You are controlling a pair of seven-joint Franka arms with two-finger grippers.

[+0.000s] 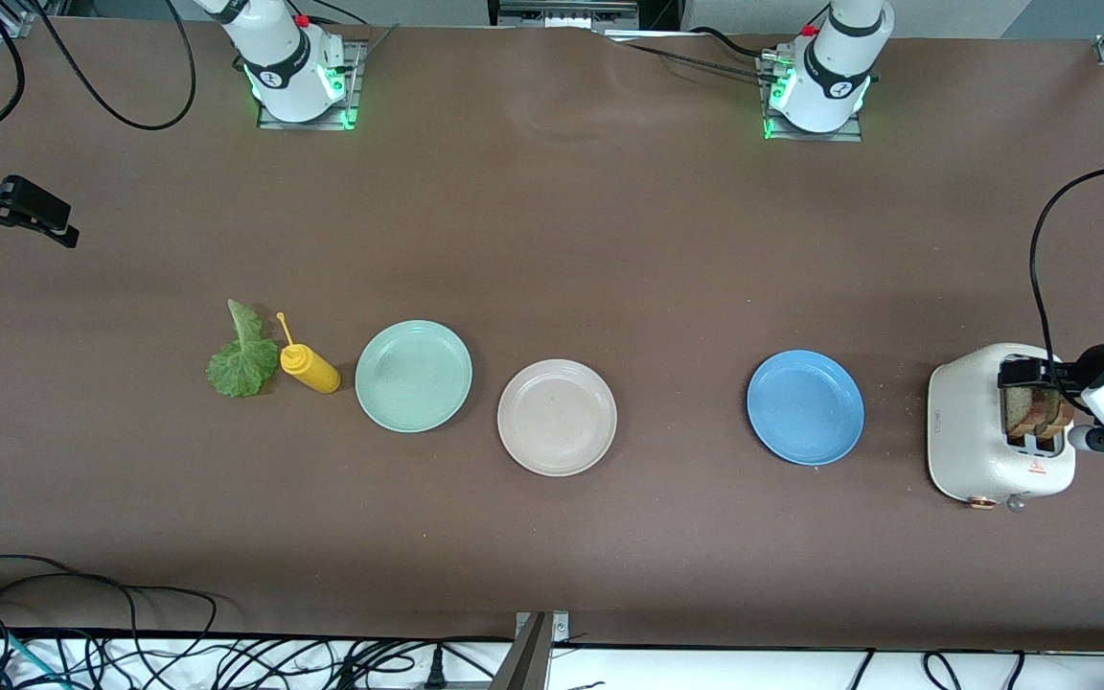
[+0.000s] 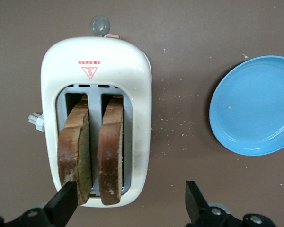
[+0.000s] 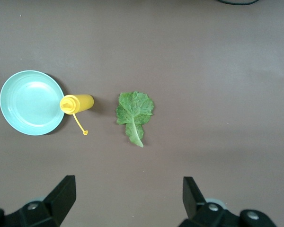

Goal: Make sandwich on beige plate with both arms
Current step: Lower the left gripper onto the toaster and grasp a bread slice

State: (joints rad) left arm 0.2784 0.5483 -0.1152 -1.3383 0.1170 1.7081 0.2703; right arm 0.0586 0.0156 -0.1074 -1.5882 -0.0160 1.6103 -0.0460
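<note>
Bread slices [image 2: 91, 151] stand upright in the toaster [image 2: 97, 66] directly under the wide-open, empty left pincer [image 2: 128, 201], while the right pincer [image 3: 128, 196], equally open and empty, hovers above the lettuce leaf [image 3: 134, 113], both well apart from the bare beige plate [image 1: 557, 417].

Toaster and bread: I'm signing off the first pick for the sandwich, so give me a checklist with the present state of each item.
1. Two bread slices stand in the toaster: ok.
2. Left gripper open over the toaster: ok.
3. Fingers astride one slice: not ok.
4. Beige plate bare: ok.
5. Right gripper open above the lettuce leaf: ok.
6. Toaster cool: cannot tell.
</note>
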